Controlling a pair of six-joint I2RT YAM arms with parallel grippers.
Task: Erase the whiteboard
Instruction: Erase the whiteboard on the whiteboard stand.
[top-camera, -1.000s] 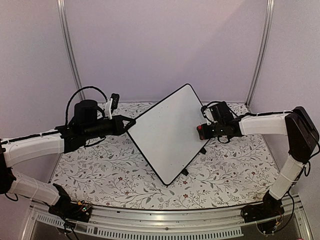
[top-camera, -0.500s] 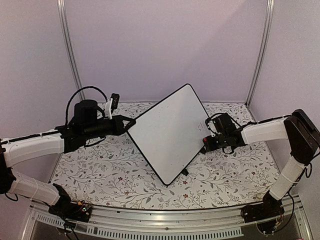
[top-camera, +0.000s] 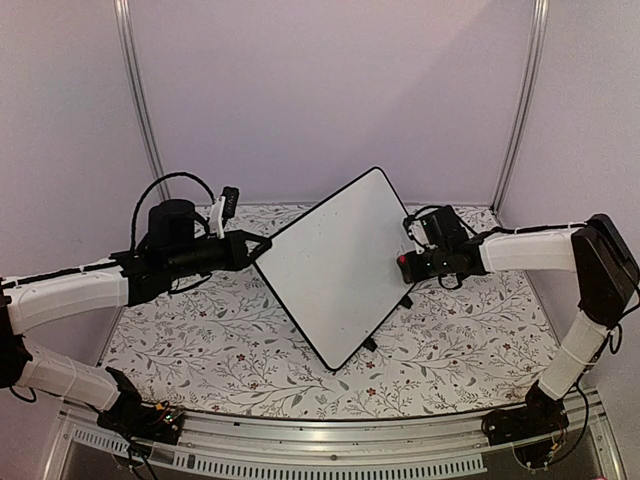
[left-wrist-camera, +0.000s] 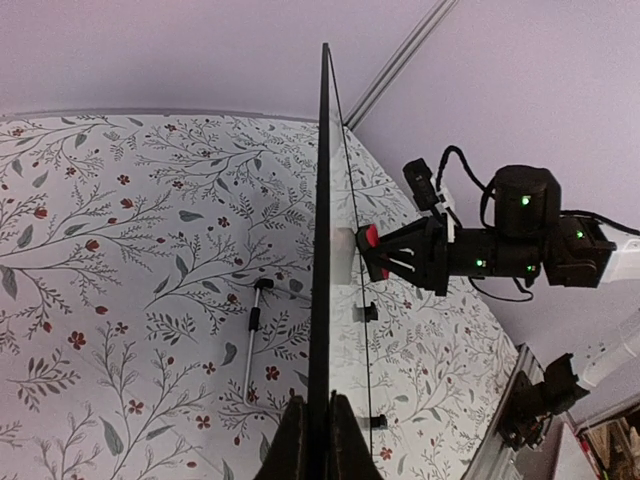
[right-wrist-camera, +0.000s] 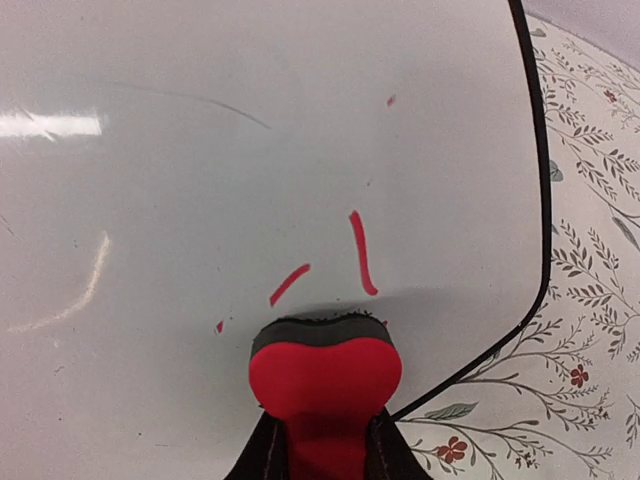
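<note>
**Whiteboard** (top-camera: 335, 265): centre of the top view, set diamond-wise and tilted up off the floral table (top-camera: 200, 340). Top corner is upper right of centre, bottom corner low centre. In the left wrist view it is edge-on, a dark vertical line down mid-frame.

**Left gripper** (top-camera: 258, 248): jaws closed on the board's left corner, holding it.

**Right gripper** (top-camera: 405, 265): jaws closed on a red eraser (right-wrist-camera: 322, 375), whose dark pad presses the board face near its right edge.

**Red strokes** (right-wrist-camera: 362, 252): few and short. In the right wrist view they sit just above the eraser, centre to upper right of frame.

**Governing relation:** the board face is directly ahead of the right jaws, the strokes just beyond the pad, and the right arm is nearer. Judged: a short wipe up-frame is due, and the task is nearly complete
</note>
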